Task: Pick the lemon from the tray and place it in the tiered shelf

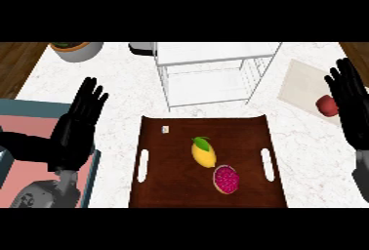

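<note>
We see the yellow lemon with a green leaf [203,152] lying mid dark brown wooden tray [173,190], just beyond and slightly left of a halved pink pomegranate [226,179]. White wire tiered shelf [209,73] stands beyond the tray. Our left hand [75,129] and right hand [351,110] rest with fingers straight, holding nothing.

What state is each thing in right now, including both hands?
lemon: lying on the tray, not held
tray: flat on the counter, holding the lemon and the halved red fruit
halved red fruit: cut face up, beside the lemon
tiered shelf: upright, nothing on its shelves
left hand: open, holding nothing
right hand: open, holding nothing
red fruit: on the cutting board
</note>
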Available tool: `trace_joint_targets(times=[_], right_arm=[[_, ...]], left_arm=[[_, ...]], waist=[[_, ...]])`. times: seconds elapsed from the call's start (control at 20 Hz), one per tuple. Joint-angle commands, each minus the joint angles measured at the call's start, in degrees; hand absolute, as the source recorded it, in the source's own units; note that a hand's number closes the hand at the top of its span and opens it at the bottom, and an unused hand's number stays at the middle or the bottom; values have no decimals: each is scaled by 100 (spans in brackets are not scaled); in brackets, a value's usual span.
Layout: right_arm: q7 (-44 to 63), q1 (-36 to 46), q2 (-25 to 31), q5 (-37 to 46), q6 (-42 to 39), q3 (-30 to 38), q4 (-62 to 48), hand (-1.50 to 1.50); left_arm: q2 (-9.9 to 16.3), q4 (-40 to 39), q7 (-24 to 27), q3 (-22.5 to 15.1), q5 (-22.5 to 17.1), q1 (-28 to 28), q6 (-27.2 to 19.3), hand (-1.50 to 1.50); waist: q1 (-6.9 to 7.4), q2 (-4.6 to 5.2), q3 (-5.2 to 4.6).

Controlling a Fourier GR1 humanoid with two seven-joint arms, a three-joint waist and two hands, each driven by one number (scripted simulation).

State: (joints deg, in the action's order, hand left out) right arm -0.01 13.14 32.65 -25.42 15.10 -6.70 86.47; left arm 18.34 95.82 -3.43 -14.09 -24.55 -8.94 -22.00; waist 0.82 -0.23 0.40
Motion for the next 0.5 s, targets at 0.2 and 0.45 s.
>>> trace_joint_targets(times=[0.2,0.45], right_arm=[[92,-68,314,1527,476,-764,-219,-150],[367,-232,-429,2020,1370,-980,-1052,150]], left_arm=[[923,-857,-55,-506,828,568,716,0],[789,-1350,188,-817,958,781,1043,0]], waist=[[-69,61,-49],[-41,60,-38]])
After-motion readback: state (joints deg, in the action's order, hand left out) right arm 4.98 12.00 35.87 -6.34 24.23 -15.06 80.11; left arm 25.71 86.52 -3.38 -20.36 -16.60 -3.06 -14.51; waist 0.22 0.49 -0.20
